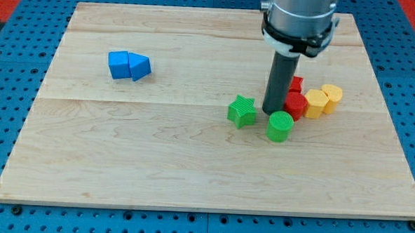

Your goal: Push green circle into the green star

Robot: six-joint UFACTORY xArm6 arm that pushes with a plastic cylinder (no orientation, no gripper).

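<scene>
1. Green circle [279, 126]: a short, bright green plastic cylinder with a ribbed side wall and a flat round top, standing upright on the pale wooden board [191, 172], right of centre, nearer the view's bottom than the other blocks of its cluster.
2. Green star [242, 111]: a bright green plastic star-shaped block, just to the view's left of the circle and slightly higher in the view; a narrow strip of bare wood between the two, so close but not touching.
3. Arm: coming down from the view's top edge as a thick grey cylinder with a black collar and a white band, then narrowing into a straight dark rod, held upright.
4. My tip [272, 112]: resting at board height between the star and the red blocks, right at the upper edge of the circle; whether touching the circle or only beside it, impossible to tell. No jaws on this tool, nothing held or clamped.
5. Red plastic blocks [295, 103]: just right of the rod, one partly hidden behind it.
6. Yellow plastic blocks [322, 99]: two, pressed against the red ones on the view's right.
7. Blue plastic blocks [128, 65]: a cube and a wedge-like piece, touching, well apart at the view's upper left.
</scene>
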